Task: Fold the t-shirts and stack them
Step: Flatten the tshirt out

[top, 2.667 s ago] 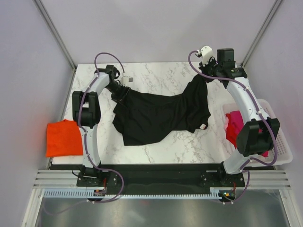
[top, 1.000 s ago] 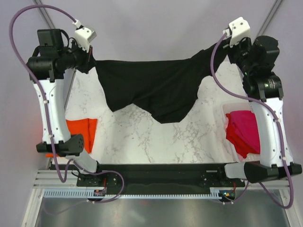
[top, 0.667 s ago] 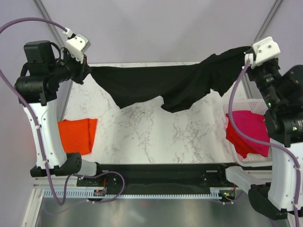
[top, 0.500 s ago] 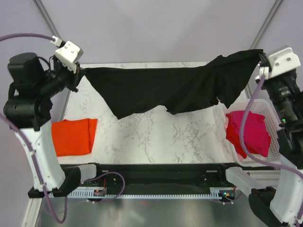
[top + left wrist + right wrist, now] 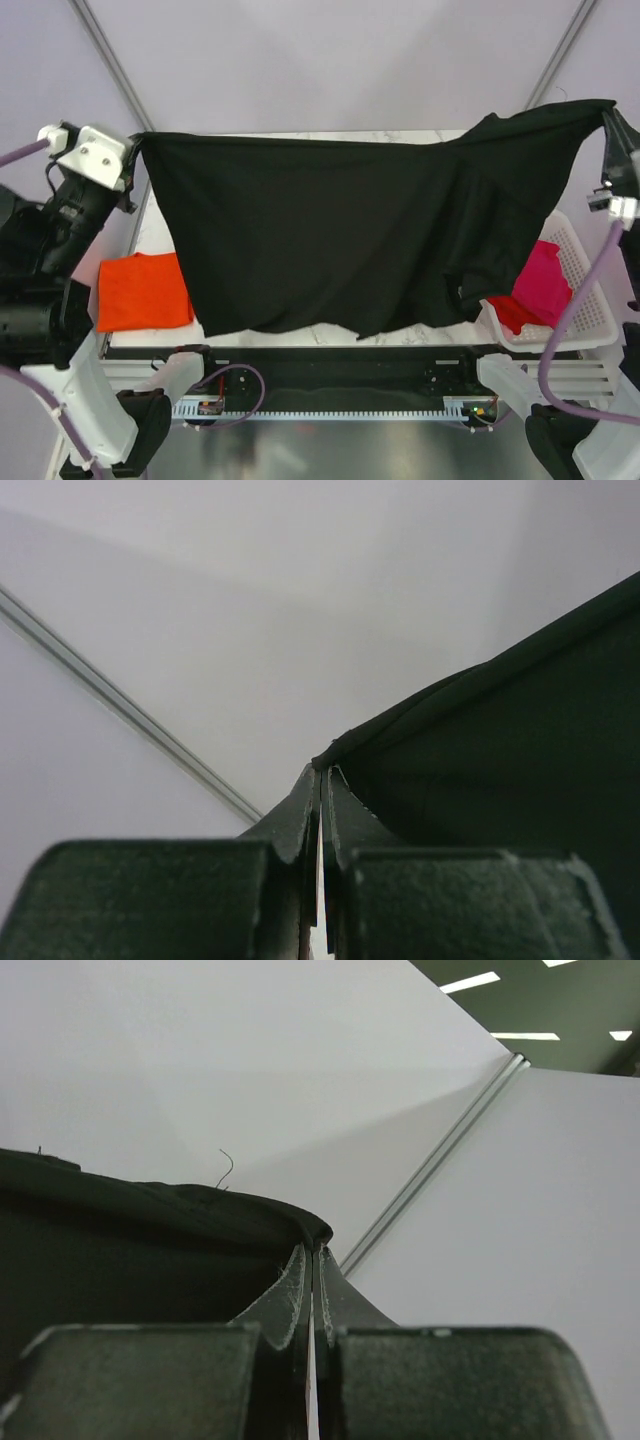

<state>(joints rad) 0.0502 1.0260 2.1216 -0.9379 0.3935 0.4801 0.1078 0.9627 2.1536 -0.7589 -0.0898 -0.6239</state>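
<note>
near: orange t-shirt (image 5: 140, 290) lies left, magenta t-shirt (image 5: 540, 285) in basket (image 5: 590, 300) | mid: black t-shirt (image 5: 340, 240) — a second ago a sagging band — now hangs spread like a curtain | far: left gripper (image 5: 320, 775) and right gripper (image 5: 310, 1255) each clamp a top corner | read: ready to lay flat for folding

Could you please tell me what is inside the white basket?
A pink shirt lies in the basket. The hanging black shirt covers the basket's left part, so anything else there is hidden.
</note>
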